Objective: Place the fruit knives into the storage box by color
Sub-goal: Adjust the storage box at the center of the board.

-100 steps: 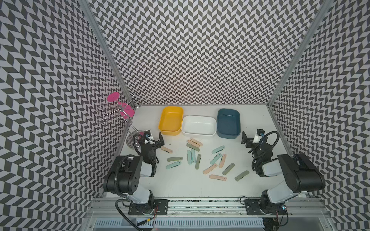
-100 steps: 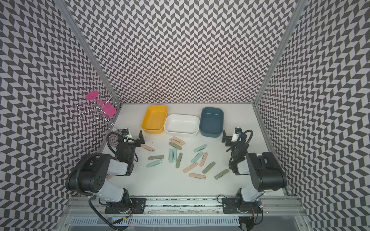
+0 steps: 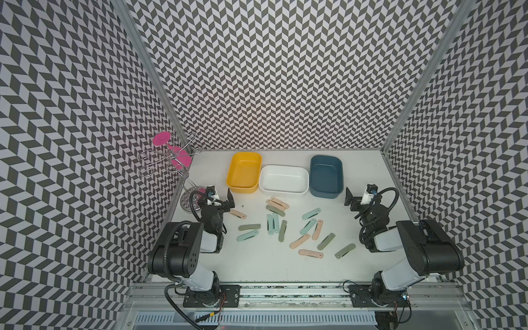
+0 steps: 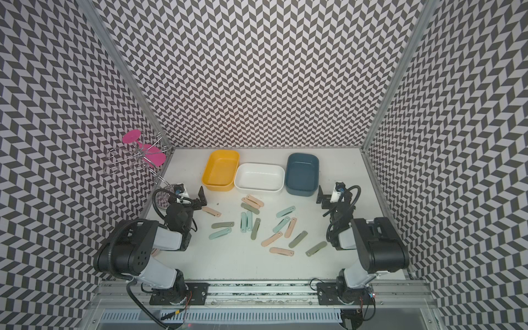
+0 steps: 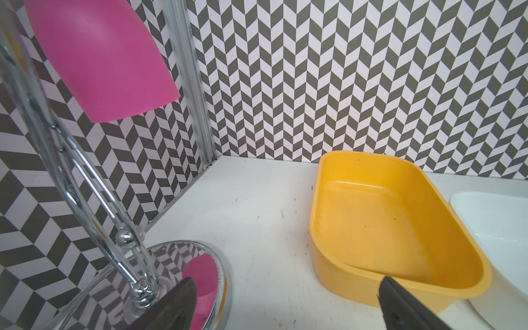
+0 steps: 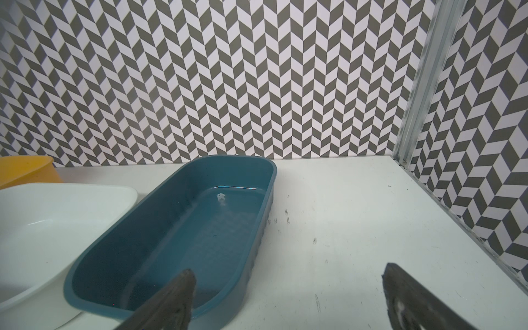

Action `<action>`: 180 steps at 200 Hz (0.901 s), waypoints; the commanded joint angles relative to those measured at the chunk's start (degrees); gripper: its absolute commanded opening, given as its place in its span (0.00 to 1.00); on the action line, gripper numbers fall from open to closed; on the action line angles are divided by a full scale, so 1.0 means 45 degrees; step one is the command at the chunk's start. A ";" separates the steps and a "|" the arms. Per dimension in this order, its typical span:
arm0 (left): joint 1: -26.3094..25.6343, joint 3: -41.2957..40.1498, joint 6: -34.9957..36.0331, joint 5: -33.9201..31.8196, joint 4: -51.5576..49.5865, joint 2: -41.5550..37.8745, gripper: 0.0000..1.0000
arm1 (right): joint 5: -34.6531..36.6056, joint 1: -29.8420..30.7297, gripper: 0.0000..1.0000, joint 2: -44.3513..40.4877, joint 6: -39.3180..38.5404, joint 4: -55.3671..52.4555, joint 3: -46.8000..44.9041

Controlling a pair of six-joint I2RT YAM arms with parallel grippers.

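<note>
You see 3 walls (image 3: 271,71) covered with a grey-and-white chevron pattern, joined by 2 aluminium corner posts (image 3: 157,77), around a white tabletop (image 3: 257,265) under even light, with a metal rail (image 3: 285,297) at the near edge.

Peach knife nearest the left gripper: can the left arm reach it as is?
Probably yes. The peach knife lies flat and alone, just beside the open left gripper, with nothing between them.

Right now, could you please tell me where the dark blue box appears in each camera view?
Both top views: the dark blue box is rightmost of three boxes by the back wall.
Left wrist: not in it.
Right wrist: the box is at the lower left, reaching the centre.
Shared landmark: the white box beside it.
</note>
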 commanded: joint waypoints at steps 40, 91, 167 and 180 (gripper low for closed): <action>0.0059 0.0157 -0.0081 0.0103 -0.0051 -0.0146 1.00 | -0.0094 -0.0053 1.00 -0.0115 -0.0062 0.0806 -0.0015; 0.0058 0.0141 -0.0073 0.0084 -0.0040 -0.0151 1.00 | -0.0054 -0.0053 1.00 -0.0106 -0.0010 0.0769 -0.0002; 0.0097 0.0388 -0.0593 -0.1073 -0.2065 -0.2251 1.00 | 0.0850 -0.0053 1.00 -0.2885 0.0359 -0.2378 0.0564; 0.0163 0.0530 -0.0974 -0.1449 -0.3108 -0.2996 1.00 | 0.1112 -0.0053 1.00 -0.3530 0.0849 -0.3666 0.0977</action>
